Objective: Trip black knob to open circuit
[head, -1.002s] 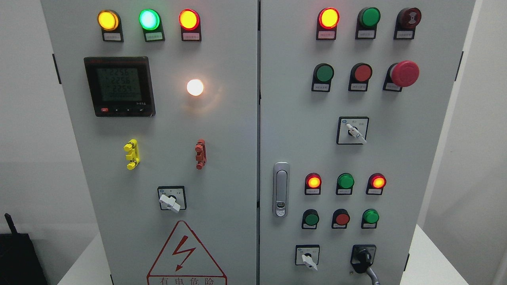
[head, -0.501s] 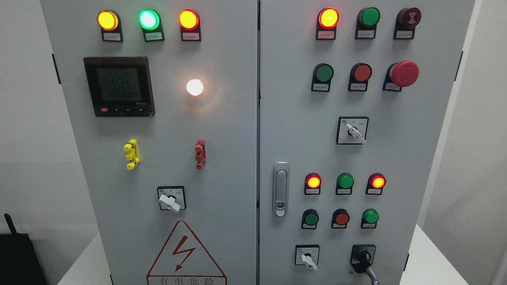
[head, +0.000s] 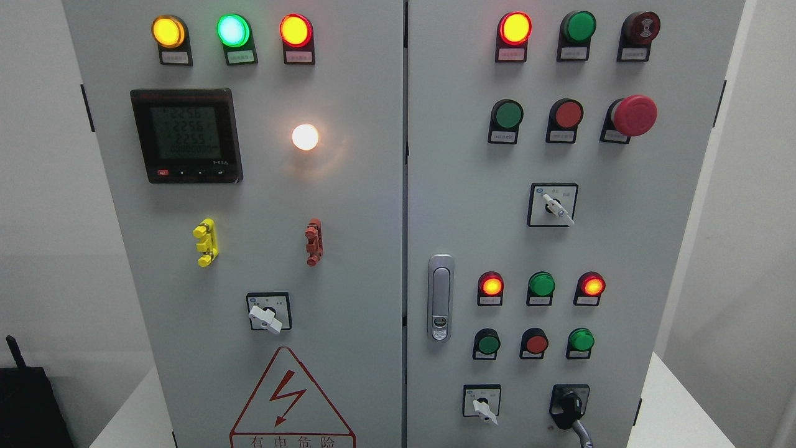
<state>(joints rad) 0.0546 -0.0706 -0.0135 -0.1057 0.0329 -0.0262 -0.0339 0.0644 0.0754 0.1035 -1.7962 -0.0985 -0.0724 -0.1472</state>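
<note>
The black knob (head: pixel 569 404) sits on a black square plate at the lower right of the grey cabinet's right door (head: pixel 472 205). Its handle points down and slightly right. A thin grey curved piece (head: pixel 581 432) runs from under the knob to the picture's bottom edge; I cannot tell what it is. Neither of my hands or arms shows in the head view.
White selector switches (head: pixel 482 407) (head: pixel 555 207) (head: pixel 266 317) sit on both doors. There are lit lamps (head: pixel 515 27), push buttons (head: pixel 536 343), a red mushroom button (head: pixel 633 115), a door latch (head: pixel 440 297), a digital meter (head: pixel 185 135) and a black device (head: pixel 28 404) at lower left.
The whole picture has shifted a few pixels to the left. The meter digits changed. Nothing on the panel has moved.
</note>
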